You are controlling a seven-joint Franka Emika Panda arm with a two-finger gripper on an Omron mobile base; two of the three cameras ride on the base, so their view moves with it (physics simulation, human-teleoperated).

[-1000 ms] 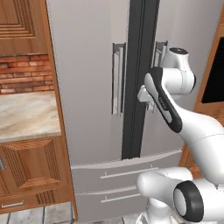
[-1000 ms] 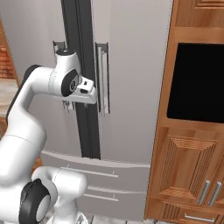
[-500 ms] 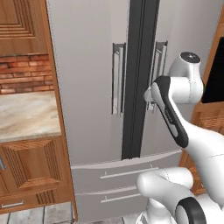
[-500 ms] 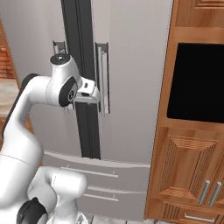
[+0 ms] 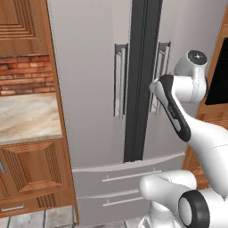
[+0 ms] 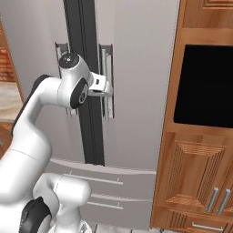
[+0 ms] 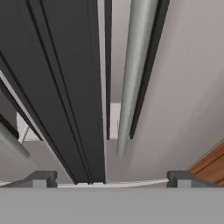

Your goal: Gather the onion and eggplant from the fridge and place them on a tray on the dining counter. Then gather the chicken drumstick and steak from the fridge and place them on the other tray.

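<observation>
The fridge (image 5: 89, 89) stands shut, pale grey with a black centre seam (image 5: 140, 80) and a silver bar handle on each door. Its closed doors hide the onion, eggplant, chicken drumstick and steak. The trays and the dining counter are out of view. My gripper (image 6: 107, 86) is level with the upper part of the right door's handle (image 6: 106, 59) and right at it. In the hand view the gripper (image 7: 111, 180) is open. Its fingertips (image 7: 43, 178) stand wide apart, and the handle (image 7: 135, 74) runs up between them, a little ahead, with nothing gripped.
Wooden cabinets and a stone-topped wall counter (image 5: 22, 120) with a brick backsplash stand left of the fridge. A wooden cabinet column with a black oven panel (image 6: 205, 86) stands close on the right. Two fridge drawers (image 5: 129, 176) lie below the doors.
The hand has swung right from the centre seam to the right door's handle and closer to the door. The jaws stayed open. The fridge is unchanged.
</observation>
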